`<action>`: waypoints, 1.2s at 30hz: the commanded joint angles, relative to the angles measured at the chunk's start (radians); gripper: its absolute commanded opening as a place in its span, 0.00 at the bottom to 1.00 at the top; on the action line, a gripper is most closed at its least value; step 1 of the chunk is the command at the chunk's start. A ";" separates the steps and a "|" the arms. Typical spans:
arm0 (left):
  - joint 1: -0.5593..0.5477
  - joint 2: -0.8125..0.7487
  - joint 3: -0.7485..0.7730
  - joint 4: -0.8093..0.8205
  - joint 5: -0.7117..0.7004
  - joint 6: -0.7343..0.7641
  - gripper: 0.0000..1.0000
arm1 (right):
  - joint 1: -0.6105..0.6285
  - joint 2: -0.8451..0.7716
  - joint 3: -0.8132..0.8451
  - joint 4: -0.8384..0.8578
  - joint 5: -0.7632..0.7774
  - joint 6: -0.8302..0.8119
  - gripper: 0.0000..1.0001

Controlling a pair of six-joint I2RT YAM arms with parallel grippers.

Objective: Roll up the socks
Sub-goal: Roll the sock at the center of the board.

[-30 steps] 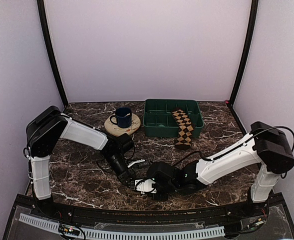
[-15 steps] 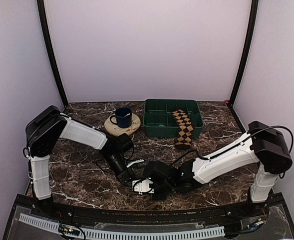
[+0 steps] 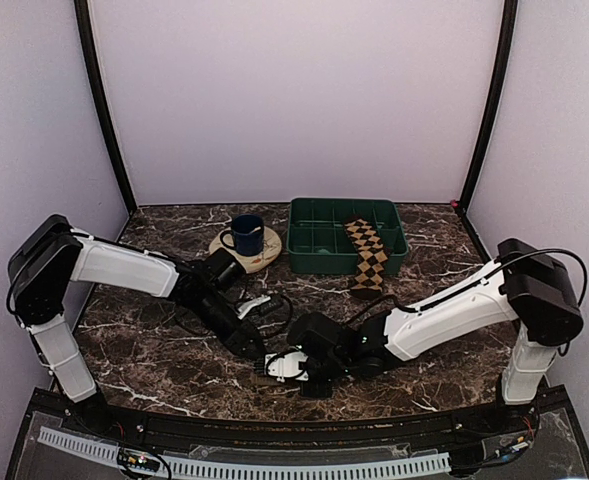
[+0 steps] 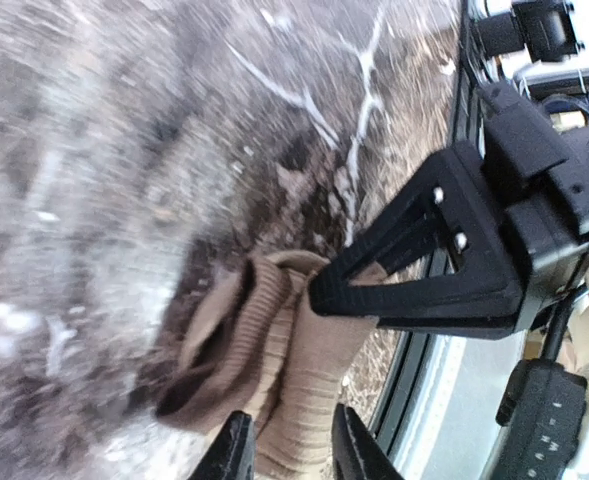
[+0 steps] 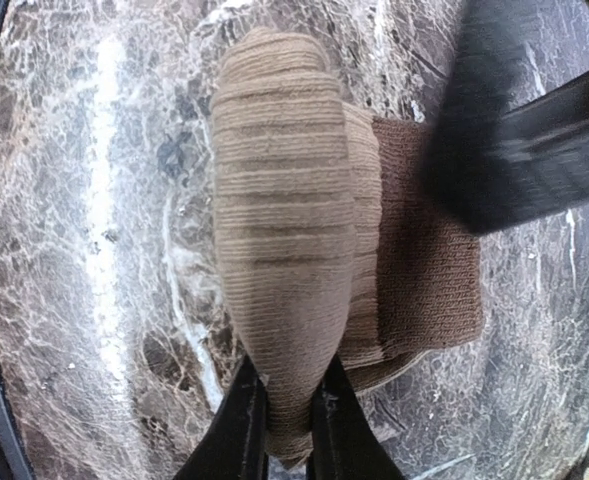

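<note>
Right gripper (image 5: 286, 395) has its two fingers pressed tight on the lower end of the tan sock (image 5: 284, 220). In the right wrist view that ribbed sock stands up the middle of the frame as a thick folded bundle, with a flatter, browner flap of the same fabric spreading toward the right. Over on the left wrist view, the left gripper (image 4: 289, 452) shows a finger on either side of the same sock at the bottom edge, fabric filling the gap, but it is opening. The cuff bunches up toward centre-left, its open mouth dark, and one black finger of the right gripper lies across the sock from the right of the frame. From the top camera the two grippers, left (image 3: 254, 343) and right (image 3: 292, 365), meet low in the centre of the frame, near the front edge of the dark marble table (image 3: 154, 340), and the sock itself is nearly hidden between them. Further up the frame, well apart, the argyle sock (image 3: 367, 255) lies long and flat, draped over the front rim of a green tray (image 3: 314, 262) with its lower end down on the table. Just beside the tray, on its left, a blue mug (image 3: 244, 235) stands upright on a round wooden disc (image 3: 266, 256).
</note>
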 commanded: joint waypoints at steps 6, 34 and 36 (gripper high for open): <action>0.022 -0.179 -0.107 0.162 -0.257 -0.130 0.30 | -0.067 0.065 0.087 -0.161 -0.190 0.094 0.00; -0.285 -0.569 -0.541 0.610 -0.748 -0.164 0.30 | -0.285 0.288 0.398 -0.541 -0.710 0.135 0.00; -0.315 -0.551 -0.531 0.602 -0.765 -0.144 0.30 | -0.292 0.304 0.409 -0.557 -0.738 0.131 0.00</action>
